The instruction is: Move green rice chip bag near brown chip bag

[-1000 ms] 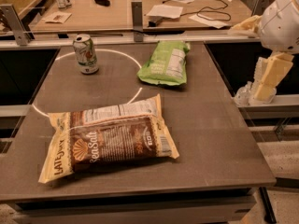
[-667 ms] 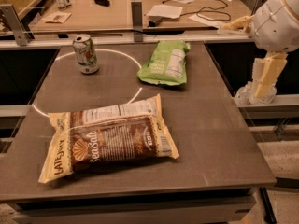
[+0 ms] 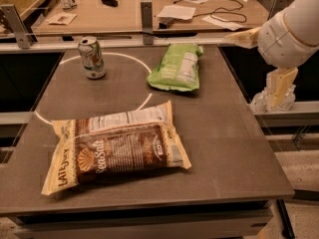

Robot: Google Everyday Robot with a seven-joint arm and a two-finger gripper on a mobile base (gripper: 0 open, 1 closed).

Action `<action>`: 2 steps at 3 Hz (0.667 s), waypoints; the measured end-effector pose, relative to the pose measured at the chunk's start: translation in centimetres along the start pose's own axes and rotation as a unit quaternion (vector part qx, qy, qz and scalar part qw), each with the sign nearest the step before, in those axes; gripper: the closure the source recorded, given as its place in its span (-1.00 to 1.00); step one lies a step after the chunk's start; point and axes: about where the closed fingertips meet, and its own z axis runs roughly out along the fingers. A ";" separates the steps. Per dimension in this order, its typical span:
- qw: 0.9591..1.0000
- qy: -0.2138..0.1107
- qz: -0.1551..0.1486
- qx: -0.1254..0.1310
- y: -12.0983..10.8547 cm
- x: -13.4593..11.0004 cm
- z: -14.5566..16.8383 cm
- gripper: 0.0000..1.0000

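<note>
- The brown chip bag [image 3: 114, 151] lies flat at the near left of the worktop [image 3: 224, 148]. All of it is in view, and it covers part of a white circle line [image 3: 124, 55] marked on the surface.
- The soda can [image 3: 92, 58] stands upright at the far left, on or just beside that line. We cannot read its label.
- The green rice chip bag [image 3: 177, 67] lies at the far middle, well apart from the brown chip bag, with its white panel facing up. The print is too blurred to read.
- The pincer [image 3: 273, 54] hangs off the worktop's far right corner, near the green rice chip bag but clear of it. The frame cuts off its arm, and the pincer is wide apart.
- Since a second ago the pincer has crept left and a little lower. Both bags and the soda can lie where they were.
</note>
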 end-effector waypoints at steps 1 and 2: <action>1.000 -0.002 0.001 0.003 -0.2 -0.1 -0.1 -1.00; 1.000 0.003 -0.009 0.008 -0.6 0.7 1.4 -1.00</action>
